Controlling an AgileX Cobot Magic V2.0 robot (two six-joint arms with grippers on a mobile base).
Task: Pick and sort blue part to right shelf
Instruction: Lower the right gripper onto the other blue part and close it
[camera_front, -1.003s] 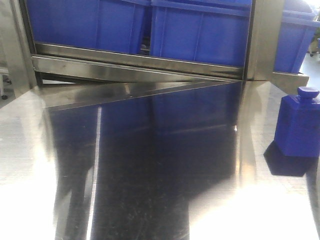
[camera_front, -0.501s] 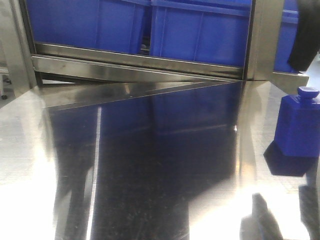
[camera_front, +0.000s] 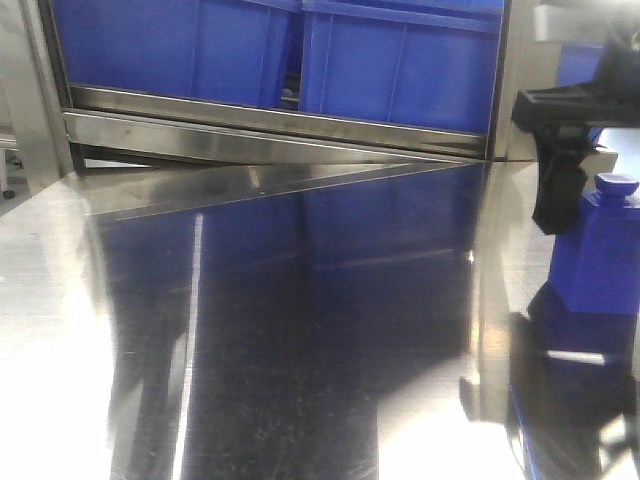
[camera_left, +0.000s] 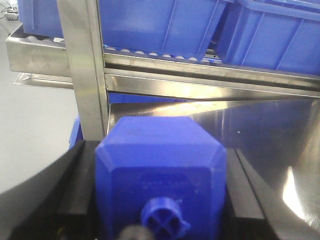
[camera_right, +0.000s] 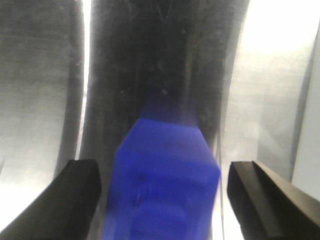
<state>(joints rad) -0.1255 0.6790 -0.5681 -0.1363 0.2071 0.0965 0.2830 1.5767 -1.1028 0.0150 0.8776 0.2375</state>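
Observation:
A blue part (camera_front: 595, 260) with a round cap stands upright on the steel table at the far right. My right gripper (camera_right: 162, 200) is open and straddles it (camera_right: 165, 175), with a gap on each side; one black finger (camera_front: 553, 195) hangs beside the part's left. My left gripper (camera_left: 160, 200) is shut on a second blue part (camera_left: 160, 170), cap towards the camera; it is out of the front view. The right shelf's rail (camera_front: 270, 140) and blue bins (camera_front: 400, 60) are behind the table. Its rollers (camera_left: 150, 52) show under the bins.
A steel rack post (camera_left: 85, 75) stands just ahead of the left gripper. Another post (camera_front: 525, 60) rises behind the right gripper. The shiny steel table (camera_front: 300, 330) fills the foreground. Grey floor (camera_left: 30, 130) lies left of the rack.
My right gripper has come down into the front view from the top right and now sits around the standing blue part. The part has not moved.

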